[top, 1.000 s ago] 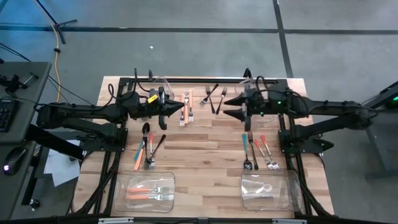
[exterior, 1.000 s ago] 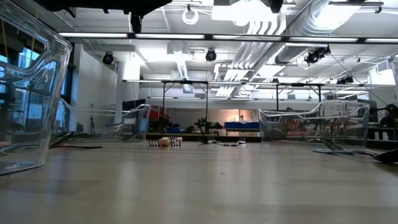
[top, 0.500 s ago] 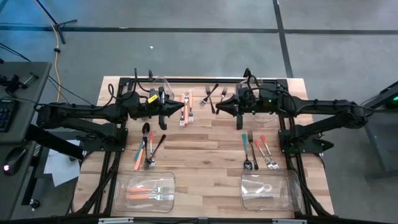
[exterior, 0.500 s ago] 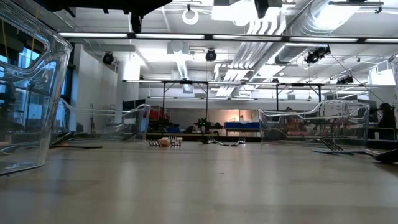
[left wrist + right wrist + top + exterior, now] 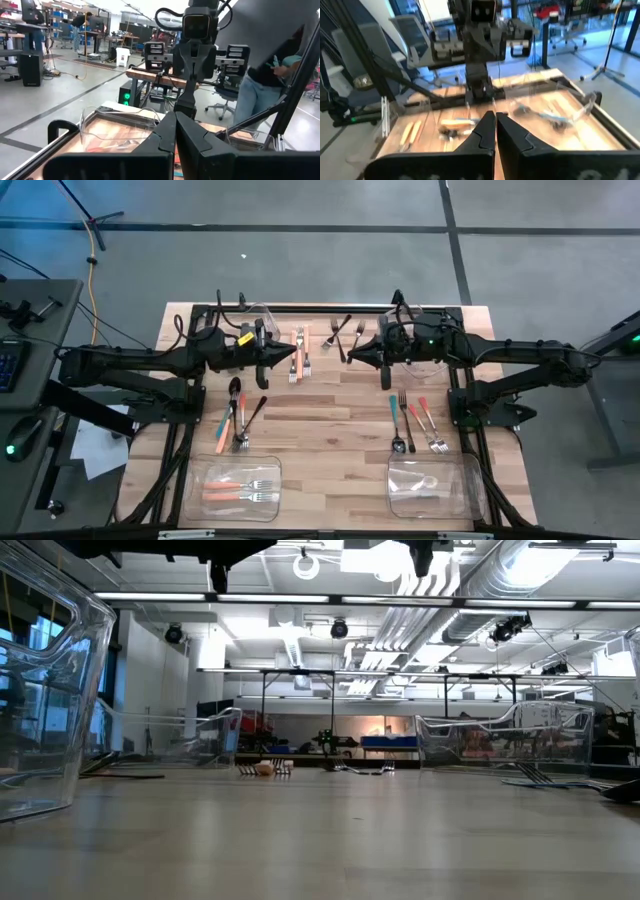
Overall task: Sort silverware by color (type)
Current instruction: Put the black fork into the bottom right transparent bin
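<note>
The left gripper (image 5: 291,358) hangs clenched and empty, just left of the orange forks (image 5: 299,352). The right gripper (image 5: 352,356) is also clenched and empty, just right of the dark forks (image 5: 343,332). More silverware (image 5: 238,416) lies mid-table at left and at right (image 5: 415,422); some sits in the front bins (image 5: 240,487).

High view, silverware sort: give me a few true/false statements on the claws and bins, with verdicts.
1. The right claw is shut and holds nothing. True.
2. The left claw is open wide. False: it is shut.
3. The near-left bin holds orange-handled forks. True.
4. The near-right bin holds teal-handled forks. False: only one pale utensil shows in it.
5. Both claws hover at the table's far half. True.
</note>
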